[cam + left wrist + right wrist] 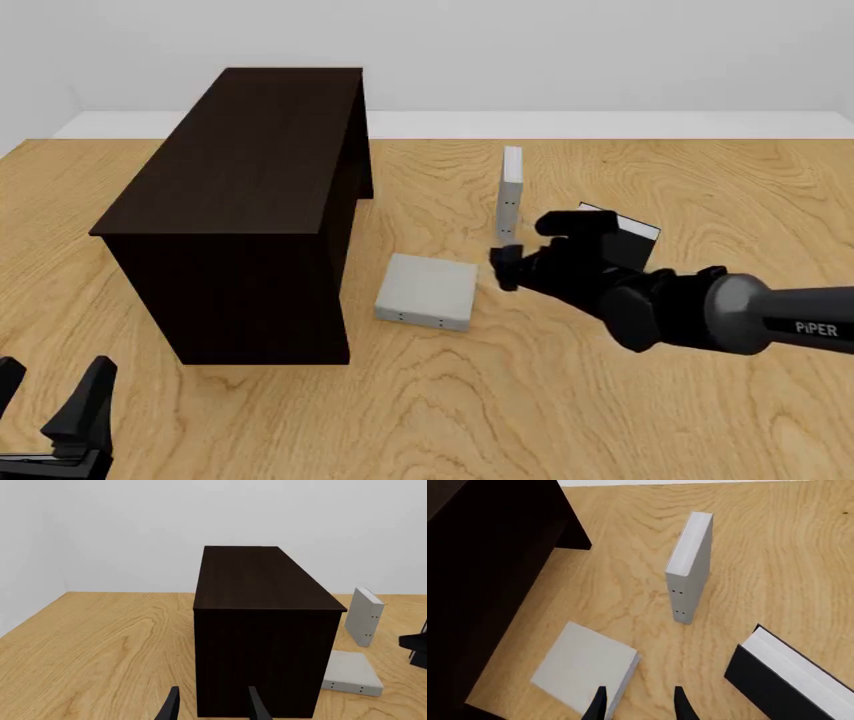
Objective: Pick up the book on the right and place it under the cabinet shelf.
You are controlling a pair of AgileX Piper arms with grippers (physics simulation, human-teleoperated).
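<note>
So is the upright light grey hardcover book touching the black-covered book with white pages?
Apart. In the right wrist view the upright grey book and the black-covered book have bare wooden table plainly between them.

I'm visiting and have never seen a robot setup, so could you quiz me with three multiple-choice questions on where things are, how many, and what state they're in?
1. Where is the upright grey book?
A) right of the cabinet
B) on top of the cabinet
C) inside the cabinet

2. How many books are on the table?
A) one
B) two
C) three

3. How is the right gripper?
A) shut on a book
B) open, holding nothing
C) out of sight

Answers: 1 A, it stands on the table to the cabinet's right. 2 C, upright grey, flat grey book, black book. 3 B, fingers apart, nothing between.
</note>
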